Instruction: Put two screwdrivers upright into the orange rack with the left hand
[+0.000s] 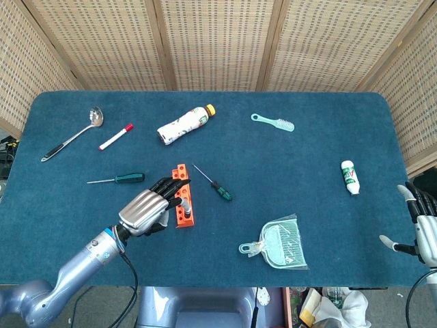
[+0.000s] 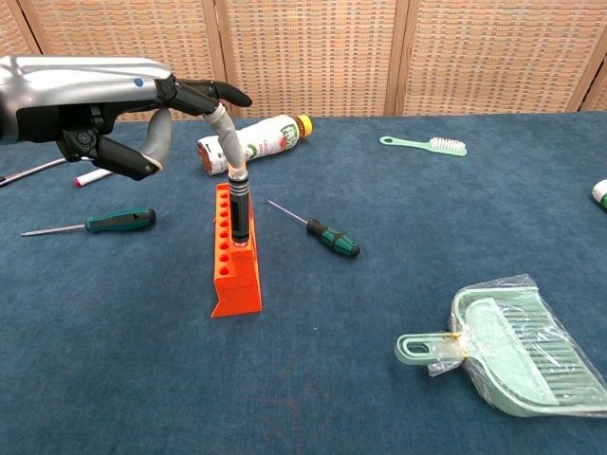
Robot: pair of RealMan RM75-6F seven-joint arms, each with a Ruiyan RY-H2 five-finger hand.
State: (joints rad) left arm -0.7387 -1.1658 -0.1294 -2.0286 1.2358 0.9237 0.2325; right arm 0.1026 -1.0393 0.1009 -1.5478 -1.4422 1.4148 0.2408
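Your left hand (image 2: 142,123): fingers spread, holding nothing, one fingertip touching the black screwdriver (image 2: 240,210) standing in the orange rack (image 2: 234,270).
Your right hand (image 1: 423,229): open, at the table's (image 1: 307,164) right edge.
Green screwdrivers (image 2: 327,234): two, flat either side of the rack.

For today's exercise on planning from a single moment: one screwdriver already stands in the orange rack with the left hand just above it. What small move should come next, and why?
Probably lift the left hand off the standing screwdriver in the orange rack and shift it toward the green-handled screwdriver lying flat beside the rack. A fingertip appears to touch the standing handle's top, nothing is held, and a second tool is needed.
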